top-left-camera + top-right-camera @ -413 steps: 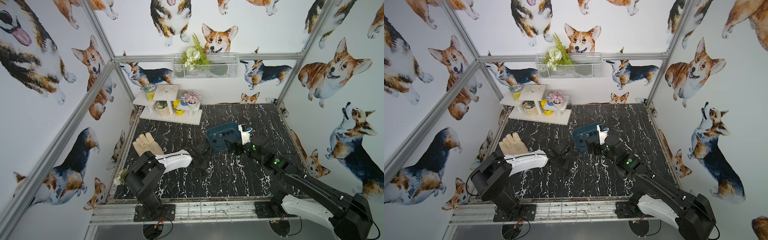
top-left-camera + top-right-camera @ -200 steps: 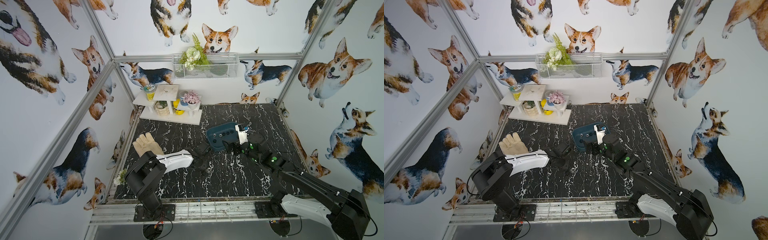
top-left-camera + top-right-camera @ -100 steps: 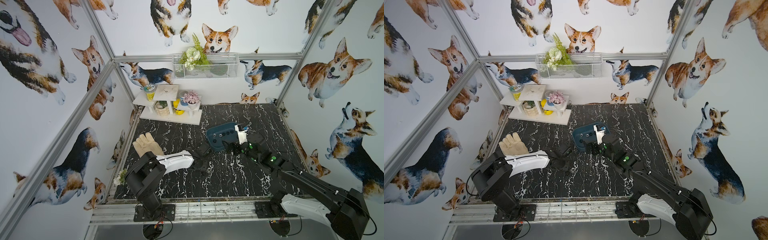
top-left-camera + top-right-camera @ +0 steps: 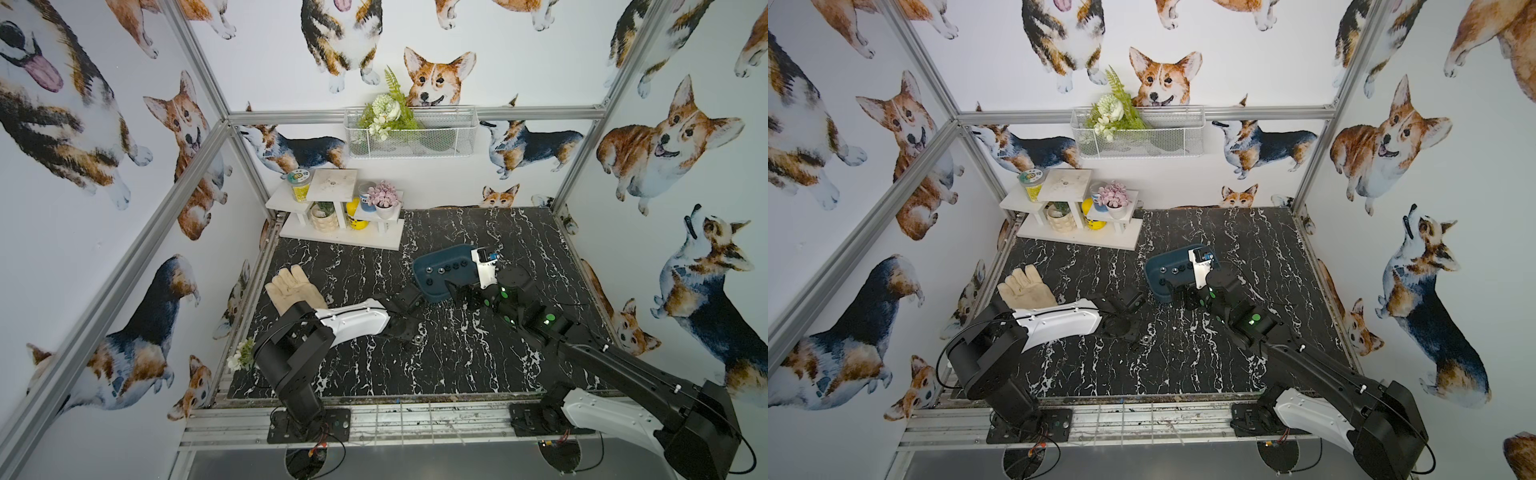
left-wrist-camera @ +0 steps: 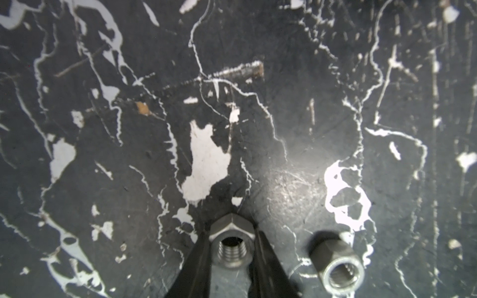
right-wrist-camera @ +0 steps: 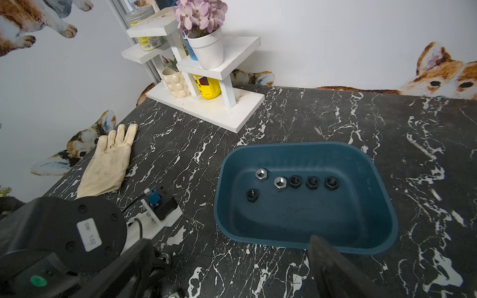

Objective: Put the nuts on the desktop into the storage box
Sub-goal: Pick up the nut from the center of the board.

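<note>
Left jaws narrowed onto silver nut (image 5: 231,232), another nut (image 5: 335,254) just beside

Storage box: shallow dark teal plastic tray (image 6: 304,216) (image 4: 424,259) (image 4: 1156,266), rectangular with rounded corners, sitting flat on the black white-veined marble-look surface (image 4: 457,365), right of centre. Six small hex nuts lie flat inside it, holes up, none stacked. Two are shiny silver (image 6: 261,174) (image 6: 280,183) and four are black: three in a row (image 6: 312,183) next to the second silver one, one apart from the row (image 6: 252,195). Two more are on the surface, not yet boxed. The silver threaded nut (image 5: 231,245) sits between the left hand (image 5: 231,229) fingers, which touch both sides of it. The dark-sided nut (image 5: 340,267) lies free just beside it.
</note>
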Controlling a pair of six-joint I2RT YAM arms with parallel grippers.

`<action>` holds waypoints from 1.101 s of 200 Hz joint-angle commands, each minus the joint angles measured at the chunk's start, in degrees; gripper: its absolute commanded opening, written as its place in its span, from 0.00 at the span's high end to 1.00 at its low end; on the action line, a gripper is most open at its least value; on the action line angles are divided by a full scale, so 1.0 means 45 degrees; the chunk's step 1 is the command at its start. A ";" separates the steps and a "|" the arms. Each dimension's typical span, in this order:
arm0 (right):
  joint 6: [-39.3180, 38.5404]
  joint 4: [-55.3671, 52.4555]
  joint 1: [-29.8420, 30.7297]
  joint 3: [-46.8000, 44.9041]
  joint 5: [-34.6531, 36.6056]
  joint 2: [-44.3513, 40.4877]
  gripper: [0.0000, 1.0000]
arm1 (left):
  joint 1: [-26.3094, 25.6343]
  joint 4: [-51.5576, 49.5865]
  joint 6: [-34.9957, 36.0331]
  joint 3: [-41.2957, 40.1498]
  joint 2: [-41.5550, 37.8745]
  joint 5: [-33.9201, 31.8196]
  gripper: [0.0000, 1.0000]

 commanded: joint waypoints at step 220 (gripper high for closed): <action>-0.5367 1.3436 0.1428 -0.5631 -0.5807 0.0775 0.22 | 0.2933 0.7393 -0.2614 -0.1919 -0.5948 1.3914 0.81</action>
